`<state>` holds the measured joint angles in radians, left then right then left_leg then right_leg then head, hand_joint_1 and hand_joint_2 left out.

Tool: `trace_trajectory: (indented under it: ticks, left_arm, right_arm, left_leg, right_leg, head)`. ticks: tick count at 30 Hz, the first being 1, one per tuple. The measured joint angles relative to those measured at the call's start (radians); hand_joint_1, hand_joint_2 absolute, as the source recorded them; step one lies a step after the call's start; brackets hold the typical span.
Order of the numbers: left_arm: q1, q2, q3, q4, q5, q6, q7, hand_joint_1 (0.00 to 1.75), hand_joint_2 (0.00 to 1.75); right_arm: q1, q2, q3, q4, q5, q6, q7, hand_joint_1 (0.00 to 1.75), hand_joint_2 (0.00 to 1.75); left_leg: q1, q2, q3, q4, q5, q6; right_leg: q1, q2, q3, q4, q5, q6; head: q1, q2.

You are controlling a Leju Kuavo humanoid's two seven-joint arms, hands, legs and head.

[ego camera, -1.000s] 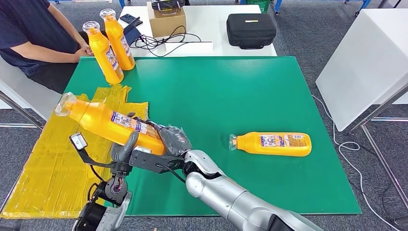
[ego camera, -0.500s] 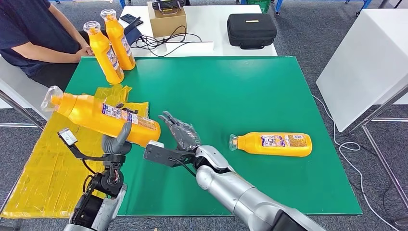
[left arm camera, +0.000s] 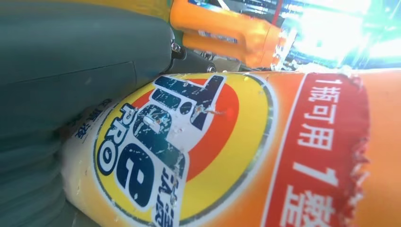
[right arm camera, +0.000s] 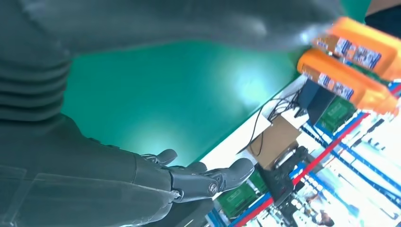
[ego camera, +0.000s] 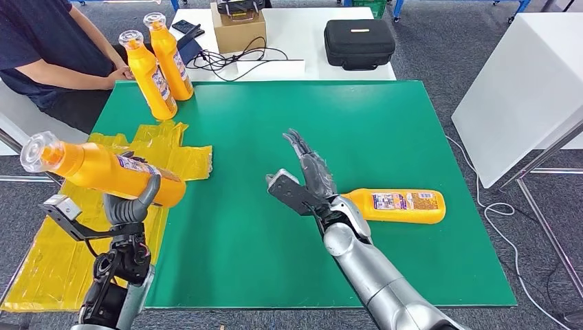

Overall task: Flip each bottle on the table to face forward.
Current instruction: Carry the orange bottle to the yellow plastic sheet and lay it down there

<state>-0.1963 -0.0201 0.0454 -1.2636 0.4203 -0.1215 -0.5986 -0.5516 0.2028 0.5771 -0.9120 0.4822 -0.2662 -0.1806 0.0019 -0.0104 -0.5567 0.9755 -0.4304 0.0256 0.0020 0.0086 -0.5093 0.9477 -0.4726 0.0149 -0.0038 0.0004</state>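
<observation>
Status: left hand [ego camera: 130,206] grips an orange plastic detergent bottle with a clear cap [ego camera: 103,170], held in the air near-horizontal at about 9 o'clock, over the crinkled yellow plastic sheet [ego camera: 62,254] that covers the left edge of the green desk [ego camera: 275,137]; cap points out to 9–10 o'clock. Left wrist view has the printed logo label right at the camera, so the grip sits on the bottle body. Right hand [ego camera: 309,172] holds nothing, fingers straight and spread, hovering over the desk near centre, just beside the neck end of a second orange bottle lying on its side [ego camera: 392,205] at roughly 4 o'clock; from the head view I can't tell whether it touches that bottle. Two more orange bottles [ego camera: 157,62] stand leaning together at 11 o'clock on the far desk edge, next to a seated person in a dark shirt [ego camera: 48,48]. My read on progress: the two standing ones look done, the held one is mid-handling and not yet set down, the lying one is untouched, label visible from above. So roughly half left. Behind the desk: black zip case [ego camera: 359,42], cardboard box [ego camera: 237,27], cables.
</observation>
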Motion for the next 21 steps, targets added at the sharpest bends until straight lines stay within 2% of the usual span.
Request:
trace_trajectory:
  ticks: [8,11,13,17,18,19,21]
  left_arm:
    - [0.001,0.001,0.007,-0.001,-0.001,0.001,0.000,1.75,1.75]
    - [0.000,0.002,0.011,-0.001,-0.049,0.051,-0.024,1.75,1.75]
    - [-0.004,0.003,0.012,-0.001,-0.185,0.188,-0.063,1.75,1.75]
    - [-0.049,0.025,0.013,0.030,-0.634,0.626,-0.098,1.75,1.75]
    - [-0.071,0.034,0.016,0.058,-0.771,0.709,-0.100,1.75,1.75]
    - [-0.095,0.043,0.026,0.095,-0.925,0.764,-0.100,1.75,1.75]
    - [-0.144,0.054,0.078,0.189,-1.238,0.802,-0.099,1.75,1.75]
  right_arm:
    - [0.015,-0.014,-0.026,-0.037,0.000,0.001,-0.001,0.00,0.00]
    - [0.016,-0.017,-0.028,-0.041,0.002,0.001,-0.001,0.00,0.00]
    - [0.019,-0.020,-0.030,-0.045,0.003,0.002,-0.001,0.00,0.00]
    - [0.033,-0.029,-0.043,-0.065,-0.006,0.015,-0.003,0.00,0.00]
    - [0.037,-0.032,-0.047,-0.073,-0.010,0.020,-0.005,0.00,0.00]
    - [0.041,-0.035,-0.049,-0.081,-0.013,0.027,-0.006,0.00,0.00]
    - [0.044,-0.041,-0.052,-0.097,-0.018,0.041,-0.008,0.00,0.00]
  left_leg:
    - [0.000,0.000,0.000,0.000,0.000,0.000]
    - [0.000,0.000,0.000,0.000,0.000,0.000]
    - [0.000,0.000,0.000,0.000,0.000,0.000]
    - [0.000,0.000,0.000,0.000,0.000,0.000]
    - [0.000,-0.001,0.000,0.000,0.000,0.000]
    - [0.000,-0.001,0.000,0.000,0.001,0.000]
    - [0.000,0.000,0.001,0.000,0.001,0.000]
  right_leg:
    - [0.000,0.000,0.000,0.000,0.000,0.000]
    - [0.000,0.000,0.000,0.000,0.000,0.000]
    - [0.000,0.000,0.000,0.000,0.000,0.000]
    - [0.000,0.000,0.000,0.000,0.000,0.000]
    - [0.000,0.000,0.000,0.000,0.000,0.000]
    - [0.000,0.000,0.001,0.000,0.000,0.000]
    - [0.000,0.000,0.001,0.000,0.000,0.000]
  head:
    - [0.000,0.000]
    - [0.000,0.000]
    - [0.000,0.000]
    - [0.000,0.000]
    - [0.000,0.000]
    - [0.000,0.000]
    - [0.000,0.000]
